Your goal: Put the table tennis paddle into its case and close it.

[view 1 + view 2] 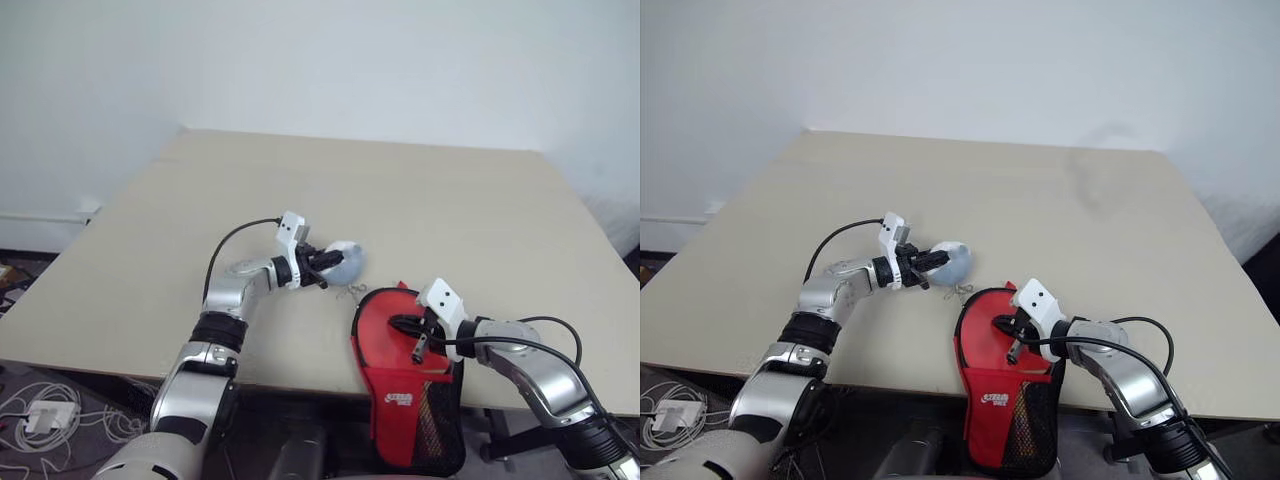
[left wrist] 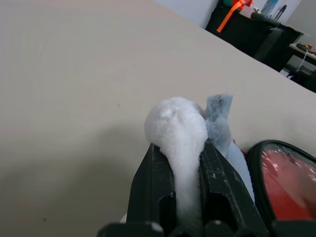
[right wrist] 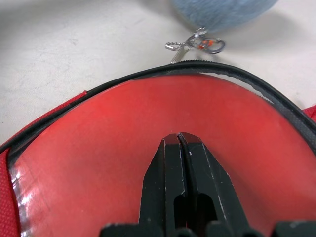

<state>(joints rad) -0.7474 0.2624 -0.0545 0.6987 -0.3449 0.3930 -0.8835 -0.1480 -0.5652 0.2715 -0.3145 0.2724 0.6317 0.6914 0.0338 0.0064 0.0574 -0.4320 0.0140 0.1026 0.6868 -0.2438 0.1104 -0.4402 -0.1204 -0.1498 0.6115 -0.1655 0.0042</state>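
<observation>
Two grippers are out over the pale counter [image 1: 420, 190], and they are mine. Going from the left of the head view, low down on the floor lies a white plug box with thin white cords [image 1: 45, 415]. Next comes my left gripper [image 1: 328, 263], a bit left of the middle of the frame. Its two black fingers [image 2: 153, 192] are squeezed tight on a soft fluffy wad [image 2: 180, 136], white and pale blue. The wad sticks out past the fingertips, and it sits just above the counter.

Just right of the wad, a tiny silver zip pull with a ring [image 3: 195, 43] lies on the counter, right beside the black rim of the case [image 1: 415, 420]. The case is red with black edging, a white logo and a black mesh pocket. Its round end lies on the counter near the front edge, low and right of the middle of the frame. Its narrow end hangs down off that edge.

The table tennis paddle [image 3: 123, 143] is inside the round end of the case. Its shiny red face shows through the clear plastic window. I cannot see its handle.

My right gripper [image 1: 418, 338] is furthest right. Its fingers are pressed together with nothing between them, and the tips are right over the red face of the paddle. I cannot tell if they touch it.
</observation>
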